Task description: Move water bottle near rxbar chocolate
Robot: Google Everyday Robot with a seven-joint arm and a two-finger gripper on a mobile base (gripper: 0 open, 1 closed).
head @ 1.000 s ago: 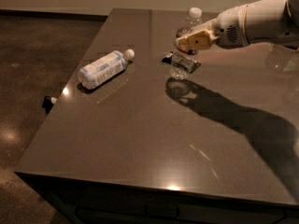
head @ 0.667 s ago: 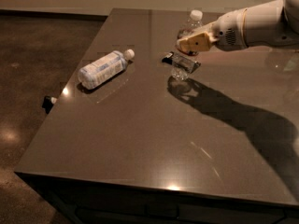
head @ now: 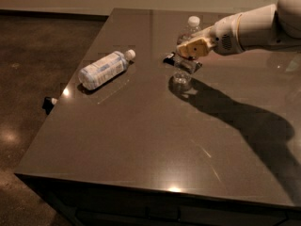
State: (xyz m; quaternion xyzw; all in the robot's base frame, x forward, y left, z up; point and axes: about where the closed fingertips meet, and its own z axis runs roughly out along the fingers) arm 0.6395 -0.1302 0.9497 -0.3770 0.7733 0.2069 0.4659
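The water bottle point(head: 184, 62) is clear ribbed plastic with a white cap. It stands upright at the far middle of the dark table point(head: 141, 140), its base at or just above the tabletop. My gripper point(head: 192, 48) reaches in from the right and is opening at the bottle's middle. The rxbar chocolate point(head: 169, 59), a small flat black bar, lies on the table right beside the bottle's left side, partly hidden behind it.
A second bottle point(head: 101, 69) with a large white-and-blue label lies on its side at the table's left. A small dark object point(head: 48, 102) sits off the left edge. My arm point(head: 254, 27) spans the far right.
My gripper and the water bottle have come down a little and slightly left, closer to the tabletop. The lying bottle and the bar have not moved.
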